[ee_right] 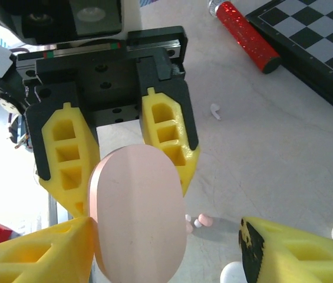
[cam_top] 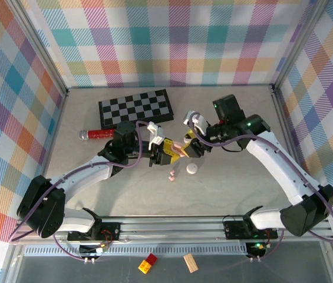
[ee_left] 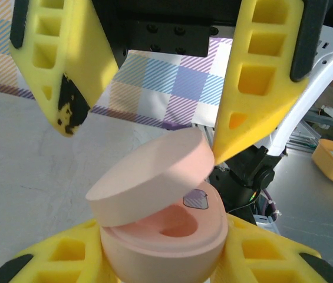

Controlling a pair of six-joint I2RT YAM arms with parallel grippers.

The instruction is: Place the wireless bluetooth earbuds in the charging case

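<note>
the left hand (ee_right: pixel 132 177) is clenched on the base of a pink case (ee_left: pixel 160 247), held up off the desk (cam_top: pixel 225 194) near its middle. the lid (ee_left: pixel 148 177) is hinged up and tilted, leaving the hollow of the base partly in view from the left wrist.

the right hand (ee_left: pixel 145 138) is released, its yellow fingers standing wide to either side of the lid. one finger (ee_left: pixel 254 100) touches the lid's edge; the other, with a black-stained tip, is apart from it. the two hands face each other across the case.

two tiny pink buds (ee_right: pixel 201 221) lie on the desk below the case, just beside each other, with neither hand on them. a small white bud (ee_right: pixel 215 111) lies apart from them, nearer a red glitter tube (ee_right: pixel 246 32). a round white case (cam_top: pixel 193 169) sits just right of the pink buds in the top view.

the tube lies at the near edge of a chess board (cam_top: pixel 135 106) at the back of the desk.
</note>
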